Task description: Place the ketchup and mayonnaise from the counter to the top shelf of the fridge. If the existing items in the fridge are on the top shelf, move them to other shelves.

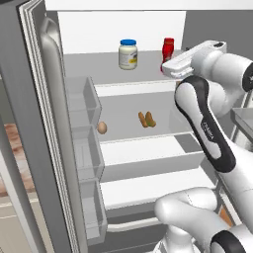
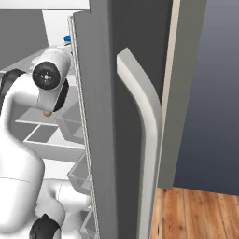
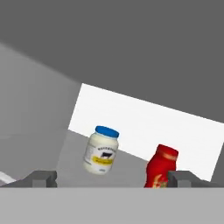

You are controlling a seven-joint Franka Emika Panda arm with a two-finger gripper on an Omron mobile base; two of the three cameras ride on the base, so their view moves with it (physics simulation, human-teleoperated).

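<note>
The fridge (image 1: 49, 123) stands open. On its top shelf (image 1: 138, 89) the mayonnaise (image 1: 128, 54) (image 3: 101, 150), a cream jar with a blue lid, stands upright. The red ketchup (image 1: 168, 50) (image 3: 162, 166) stands to its right. My gripper (image 3: 113, 179) (image 1: 168, 69) hovers just in front of the ketchup at shelf height. It is open and holds nothing. In the hand view the ketchup sits close to the right fingertip (image 3: 181, 178). The existing items lie on the shelf below: a tan egg (image 1: 102, 128) at the left and two orange-brown lumps (image 1: 147, 119) in the middle.
Grey door bins (image 1: 84, 148) line the open left door. Two lower white shelves (image 1: 148, 153) hold nothing. The right fridge door with its long curved handle (image 2: 144, 140) stands close beside my arm. A strip of the counter (image 1: 11, 148) shows past the left door.
</note>
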